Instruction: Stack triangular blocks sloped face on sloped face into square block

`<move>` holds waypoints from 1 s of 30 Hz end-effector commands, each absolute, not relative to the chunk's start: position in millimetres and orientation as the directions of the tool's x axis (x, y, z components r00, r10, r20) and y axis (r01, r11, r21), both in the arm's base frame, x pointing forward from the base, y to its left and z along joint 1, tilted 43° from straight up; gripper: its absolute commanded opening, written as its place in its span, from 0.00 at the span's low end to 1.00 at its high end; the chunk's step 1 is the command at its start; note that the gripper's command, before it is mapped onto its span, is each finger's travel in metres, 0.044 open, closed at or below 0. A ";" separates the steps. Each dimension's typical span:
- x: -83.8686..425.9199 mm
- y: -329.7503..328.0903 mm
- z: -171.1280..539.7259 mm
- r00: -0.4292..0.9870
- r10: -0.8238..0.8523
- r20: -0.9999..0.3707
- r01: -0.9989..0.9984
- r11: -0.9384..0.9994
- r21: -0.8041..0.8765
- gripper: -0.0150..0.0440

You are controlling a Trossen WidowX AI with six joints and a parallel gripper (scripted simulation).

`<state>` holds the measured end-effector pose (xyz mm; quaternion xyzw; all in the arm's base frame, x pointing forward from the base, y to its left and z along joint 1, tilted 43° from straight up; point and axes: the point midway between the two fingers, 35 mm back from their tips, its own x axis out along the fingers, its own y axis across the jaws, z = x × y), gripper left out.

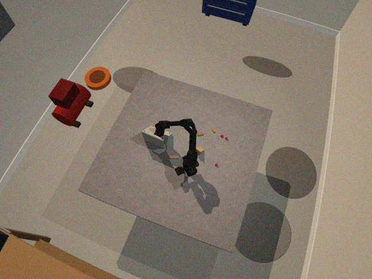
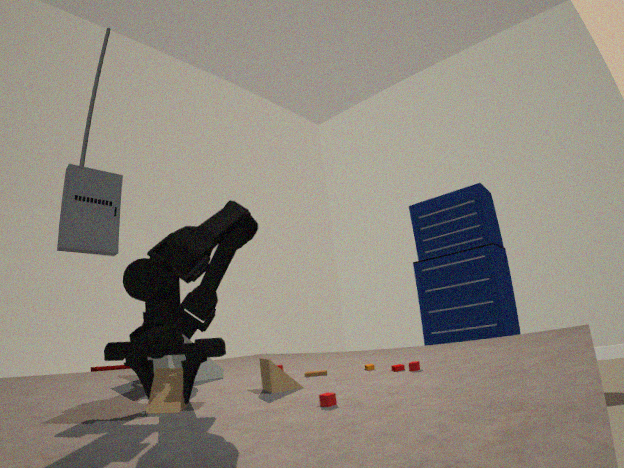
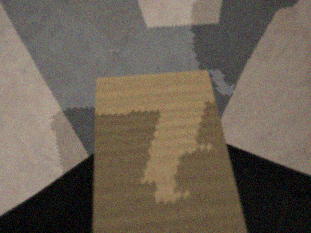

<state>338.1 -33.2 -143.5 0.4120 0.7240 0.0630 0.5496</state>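
One tan triangular block (image 2: 166, 390) (image 3: 125, 174) stands at the front left in the exterior view, its lower edge at the table top; the arm mostly hides it in the top view. My gripper (image 2: 167, 397) (image 3: 157, 153) points down over it and is shut on it, one finger at each side. The fingertips are partly hidden by the block in the wrist view. The other triangular block (image 1: 200, 149) (image 2: 274, 381) rests on the table apart from the gripper, to its right in the exterior view, its slope falling to the right.
A red cube (image 1: 216, 164) (image 2: 327, 399) lies beyond the free block. Two red cubes, an orange cube (image 1: 213, 130) (image 2: 369, 367) and a flat orange piece (image 1: 200, 133) (image 2: 316, 373) lie farther off. A flat tan piece (image 1: 173, 157) lies near the arm's pale base (image 1: 154, 143).
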 end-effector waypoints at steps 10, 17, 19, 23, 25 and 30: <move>339.7 -49.1 -126.4 -0.056 0.665 -0.745 0.528 0.653 0.543 0.25; 339.8 -53.7 -121.2 -0.056 0.665 -0.745 0.527 0.653 0.543 0.25; 339.8 -53.7 -121.2 -0.056 0.665 -0.745 0.527 0.653 0.543 0.25; 339.8 -53.7 -121.2 -0.056 0.665 -0.745 0.527 0.653 0.543 0.25; 339.8 -53.7 -121.2 -0.056 0.665 -0.745 0.527 0.653 0.543 0.25; 339.2 -52.7 -121.7 -0.058 0.666 -0.743 0.538 0.648 0.539 0.25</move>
